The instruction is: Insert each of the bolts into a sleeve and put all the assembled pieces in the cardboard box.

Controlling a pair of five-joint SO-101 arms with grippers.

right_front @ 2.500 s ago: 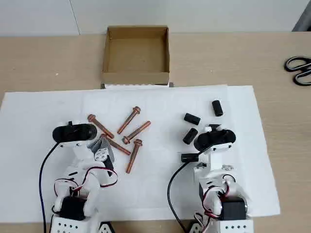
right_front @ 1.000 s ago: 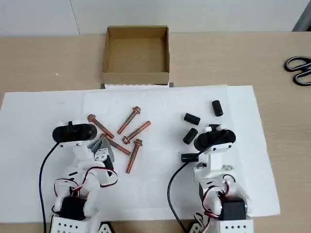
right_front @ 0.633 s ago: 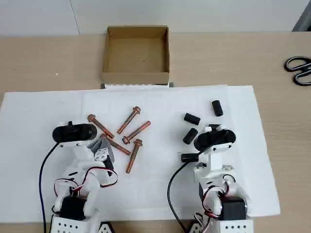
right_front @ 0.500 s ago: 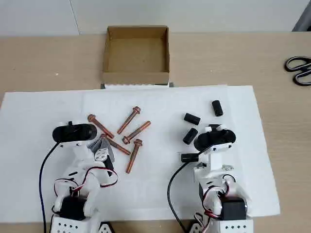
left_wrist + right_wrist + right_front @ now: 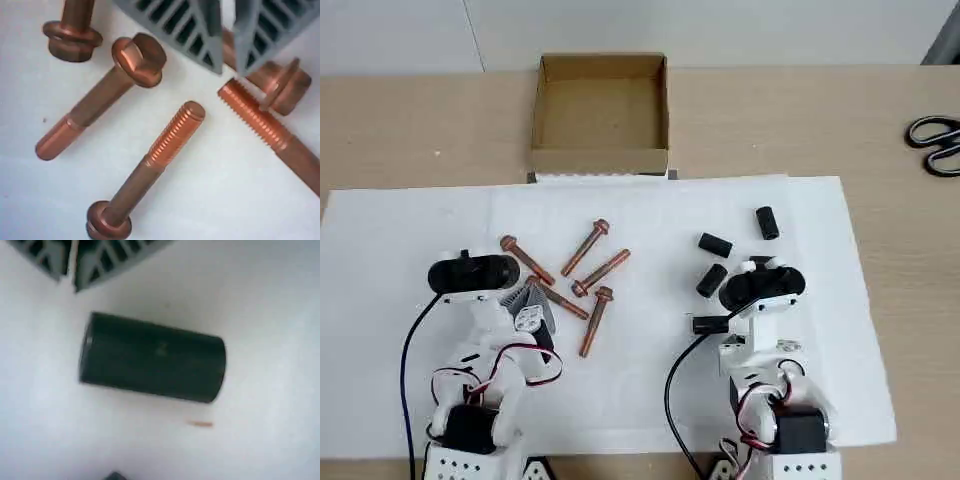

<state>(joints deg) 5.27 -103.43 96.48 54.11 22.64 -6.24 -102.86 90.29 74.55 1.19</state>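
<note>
Cardboard box (image 5: 600,158) sits open on the far tabletop (image 5: 420,120), bare floor showing. Bolts (image 5: 601,272) and sleeves (image 5: 715,243) lie loose on paper (image 5: 420,220). Wrist views close in: left gripper (image 5: 227,70) closed, empty, over bolts; right gripper (image 5: 70,282) closed, empty, beside one sleeve.

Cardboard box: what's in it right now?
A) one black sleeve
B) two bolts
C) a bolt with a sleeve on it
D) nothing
D: the high view shows the bare floor of the cardboard box, while the bolts and the sleeves lie apart on the white paper.
</note>
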